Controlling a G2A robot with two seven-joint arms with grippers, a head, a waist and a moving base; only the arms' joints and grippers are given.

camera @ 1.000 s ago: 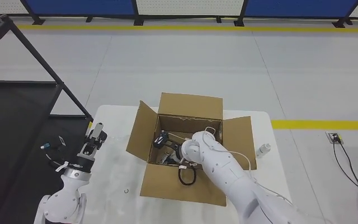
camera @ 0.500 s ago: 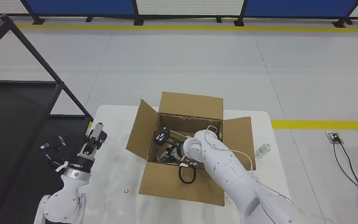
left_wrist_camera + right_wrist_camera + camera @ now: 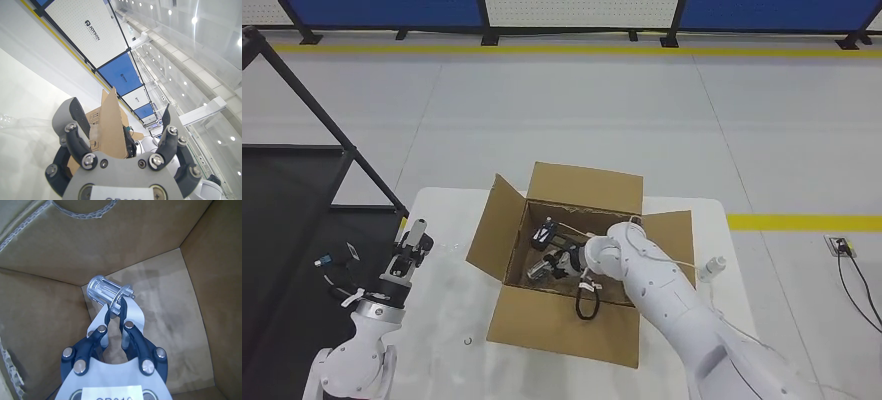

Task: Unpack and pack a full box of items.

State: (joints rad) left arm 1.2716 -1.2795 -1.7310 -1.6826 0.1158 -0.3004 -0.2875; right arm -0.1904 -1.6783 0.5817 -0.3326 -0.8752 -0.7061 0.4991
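An open cardboard box point(image 3: 552, 330) stands in the middle of the white table. My right gripper point(image 3: 550, 267) is down inside it, shut on the flanged end of a silver metal cylinder point(image 3: 105, 291). The cylinder point(image 3: 537, 270) is down at the brown box floor point(image 3: 170, 306), near a corner. In the right wrist view the right gripper point(image 3: 116, 306) pinches the part's end between its pads. My left gripper point(image 3: 417, 236) rests at the table's left edge, open and holding nothing. The left wrist view shows it point(image 3: 122, 105) pointing toward the box's side flap point(image 3: 111, 121).
A small white bottle point(image 3: 712, 266) lies on the table right of the box. A tiny ring-like piece point(image 3: 470, 342) sits near the front left. Clear plastic film point(image 3: 11, 121) lies by the left gripper. A black frame point(image 3: 312, 110) stands off the table's left side.
My right arm has moved a little, and its gripper has just shut on the metal cylinder inside the box. The box has shifted slightly. The left arm has stayed still.
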